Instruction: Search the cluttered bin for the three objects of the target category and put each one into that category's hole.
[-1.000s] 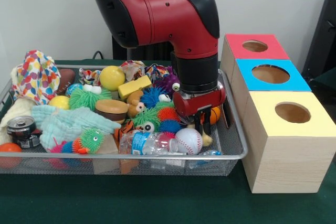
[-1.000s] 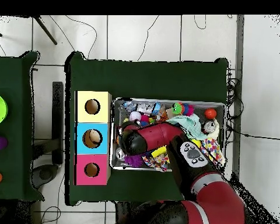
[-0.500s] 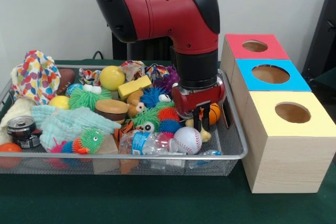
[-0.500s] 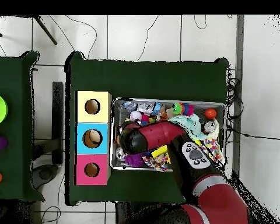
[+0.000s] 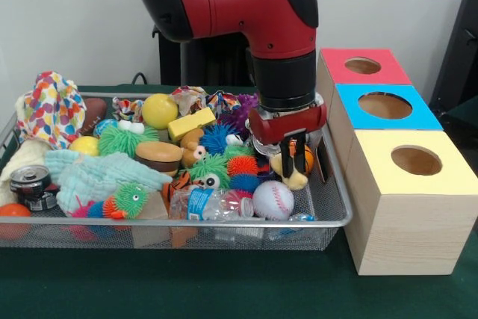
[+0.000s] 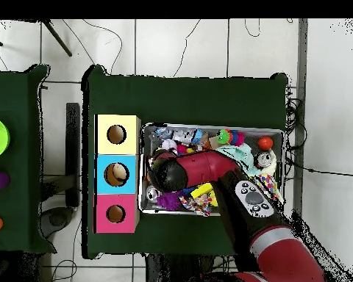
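I see 1 wire bin point(image 5: 332, 218) on the green counter point(image 5: 224, 289), packed with toys, and 3 wooden boxes beside it, each with 1 round hole: a red-topped box point(image 5: 362, 66), a blue-topped box point(image 5: 385, 106) and a yellow-topped box point(image 5: 411, 160). The jaws point(image 5: 292, 156) are closed on a pale yellow soft toy point(image 5: 293, 175), which is still low in the bin's right end, just behind 1 baseball point(image 5: 273, 199). An orange ball point(image 5: 305, 159) sits behind it. I also count 1 crushed water bottle point(image 5: 213, 205), its label unreadable, 1 drink can point(image 5: 30, 183) and 2 yellow balls point(image 5: 159, 110).
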